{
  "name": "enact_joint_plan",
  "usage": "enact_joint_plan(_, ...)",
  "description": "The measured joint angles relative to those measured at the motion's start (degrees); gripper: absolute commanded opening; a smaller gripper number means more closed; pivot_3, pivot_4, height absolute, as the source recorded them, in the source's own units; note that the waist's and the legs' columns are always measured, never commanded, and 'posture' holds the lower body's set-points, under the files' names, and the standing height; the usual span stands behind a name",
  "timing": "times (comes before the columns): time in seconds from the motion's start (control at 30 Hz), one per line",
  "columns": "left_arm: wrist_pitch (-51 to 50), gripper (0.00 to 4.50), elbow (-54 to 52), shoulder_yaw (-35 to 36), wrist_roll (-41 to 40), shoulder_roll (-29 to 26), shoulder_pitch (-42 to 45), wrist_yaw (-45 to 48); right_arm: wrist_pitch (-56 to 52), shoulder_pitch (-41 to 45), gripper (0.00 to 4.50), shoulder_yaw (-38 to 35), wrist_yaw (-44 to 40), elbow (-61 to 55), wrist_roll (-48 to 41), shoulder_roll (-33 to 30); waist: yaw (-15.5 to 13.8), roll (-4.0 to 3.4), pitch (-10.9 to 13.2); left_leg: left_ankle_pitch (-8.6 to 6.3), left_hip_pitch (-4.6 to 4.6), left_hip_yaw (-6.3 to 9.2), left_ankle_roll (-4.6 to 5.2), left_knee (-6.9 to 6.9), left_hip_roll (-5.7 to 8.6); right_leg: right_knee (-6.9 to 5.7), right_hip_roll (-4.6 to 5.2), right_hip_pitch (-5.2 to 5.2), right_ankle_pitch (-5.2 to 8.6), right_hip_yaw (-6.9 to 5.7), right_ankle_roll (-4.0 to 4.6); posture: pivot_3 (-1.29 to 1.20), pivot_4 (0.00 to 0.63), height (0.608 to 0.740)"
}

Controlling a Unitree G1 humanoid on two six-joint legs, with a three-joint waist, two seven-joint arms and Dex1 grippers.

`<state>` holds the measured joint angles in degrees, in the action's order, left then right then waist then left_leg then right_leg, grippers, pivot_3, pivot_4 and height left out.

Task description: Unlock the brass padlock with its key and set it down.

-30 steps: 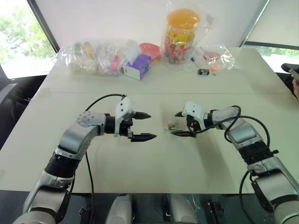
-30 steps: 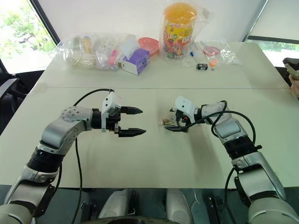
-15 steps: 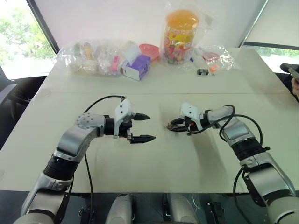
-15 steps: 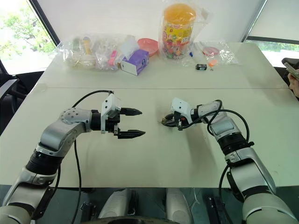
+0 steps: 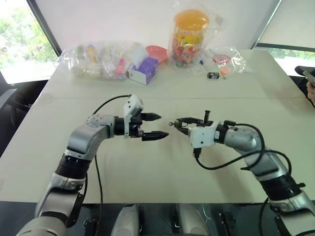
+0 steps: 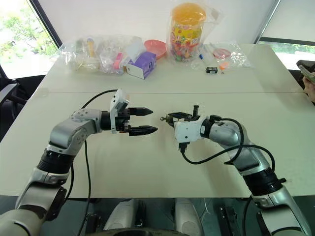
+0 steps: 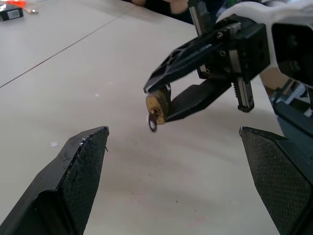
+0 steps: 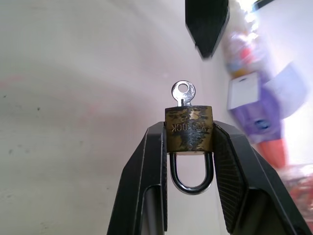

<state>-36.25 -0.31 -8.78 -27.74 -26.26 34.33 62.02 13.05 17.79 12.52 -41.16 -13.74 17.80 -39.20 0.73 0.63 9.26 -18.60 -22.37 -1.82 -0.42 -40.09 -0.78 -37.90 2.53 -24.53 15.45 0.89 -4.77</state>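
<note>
My right gripper (image 8: 190, 134) is shut on the brass padlock (image 8: 189, 129), lifted off the table. The lock's body sits between the fingertips, its silvery shackle (image 8: 191, 172) points back toward the wrist, and the key (image 8: 183, 92) sticks out of its far end. In the left wrist view the padlock (image 7: 157, 106) hangs in the right gripper with the key's ring (image 7: 153, 122) below it. My left gripper (image 5: 160, 125) is open, level with the lock and a short way to its left, fingertips aimed at the key (image 5: 171, 123).
Along the table's far edge lie clear bags of small items (image 5: 96, 58), a purple-and-white box (image 5: 143, 71), a red bowl (image 5: 158, 52), a tall jar of colourful sweets (image 5: 190, 37) and a small black object (image 5: 213, 75). A person's hand (image 5: 311, 88) shows at the right edge.
My right gripper closed on the padlock where it lay on the table, lifted it, drew back and rolled its wrist. My left gripper edged slightly toward the lock and stayed open.
</note>
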Motion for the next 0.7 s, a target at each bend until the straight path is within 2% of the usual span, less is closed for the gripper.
enact_joint_plan(0.13,0.0,4.5,0.7,-0.1,0.0,0.4,0.1,0.5,-1.5,-0.7,0.69,0.0,0.4,-3.5,1.6,0.1,-0.1,0.0,0.0,0.0,0.01,-0.02,0.0,-0.02,0.02,0.0,-0.04,0.02,0.0,0.0,0.0,0.0,0.15,0.735)
enact_joint_plan(0.23,0.2,3.68,1.1,-0.1,0.0,0.7,0.2,0.9,-2.3,-0.2,0.69,0.0,0.4,-4.3,2.0,0.1,-0.1,0.0,0.0,0.0,0.01,-0.02,0.0,-0.02,0.03,0.01,-0.05,0.03,0.0,0.0,0.0,0.0,0.15,0.735)
enact_joint_plan(0.3,0.3,2.85,1.5,-0.1,0.0,0.8,0.2,1.2,-2.7,-0.1,0.69,0.0,0.4,-4.6,2.1,0.2,-0.1,0.01,0.0,0.0,0.01,-0.02,0.0,-0.02,0.04,0.01,-0.05,0.03,0.0,0.0,0.0,0.0,0.15,0.735)
enact_joint_plan(0.37,0.3,1.8,1.5,-0.1,0.1,0.8,0.2,1.4,-2.8,0.0,0.69,0.1,0.4,-4.6,2.1,0.3,-0.1,0.01,0.0,0.0,0.01,-0.02,0.0,-0.02,0.04,0.01,-0.05,0.03,0.0,0.0,0.0,0.0,0.15,0.735)
enact_joint_plan(0.7,0.3,1.8,1.5,-1.2,0.8,1.2,0.2,1.1,-2.8,0.9,0.69,0.3,0.1,-4.6,2.2,0.3,-0.1,0.01,0.0,0.0,0.01,-0.02,0.0,-0.03,0.04,0.01,-0.05,0.03,0.0,0.0,0.0,0.0,0.15,0.735)
